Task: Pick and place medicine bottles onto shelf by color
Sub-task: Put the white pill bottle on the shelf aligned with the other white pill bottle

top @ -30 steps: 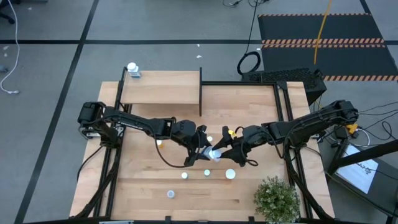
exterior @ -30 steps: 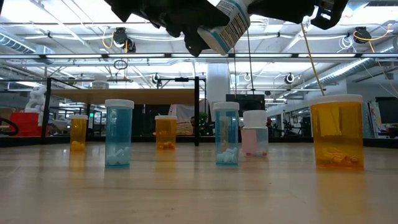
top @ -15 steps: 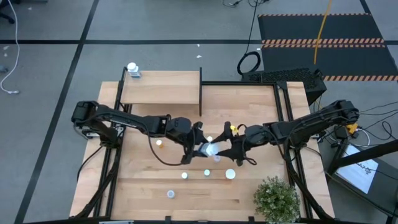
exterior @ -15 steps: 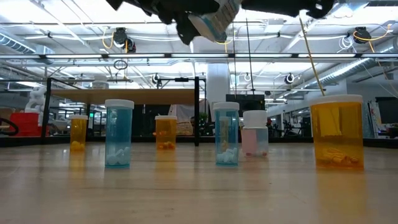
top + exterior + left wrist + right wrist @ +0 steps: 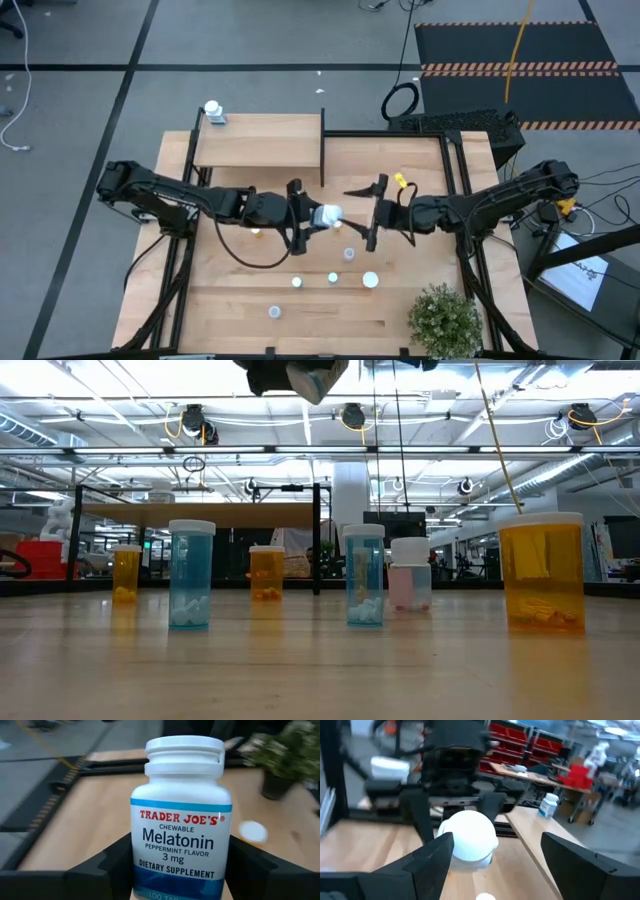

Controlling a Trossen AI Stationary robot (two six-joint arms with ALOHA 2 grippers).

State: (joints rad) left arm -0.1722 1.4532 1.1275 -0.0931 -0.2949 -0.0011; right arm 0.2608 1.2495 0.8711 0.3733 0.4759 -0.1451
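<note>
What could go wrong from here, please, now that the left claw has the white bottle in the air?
1. The left claw grips the white bottle only low on its body; it might tip or slip out.
2. The open right claw sits close beside it, so the arms could bump.
3. Bottles stand on the table below, such as the blue one; a drop could topple them.

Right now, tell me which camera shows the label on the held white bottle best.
The left wrist view: the white bottle fills the frame, label readable, between the left gripper fingers. The right wrist view shows only its cap, the high view a small white shape, the low view just its bottom edge.
</note>
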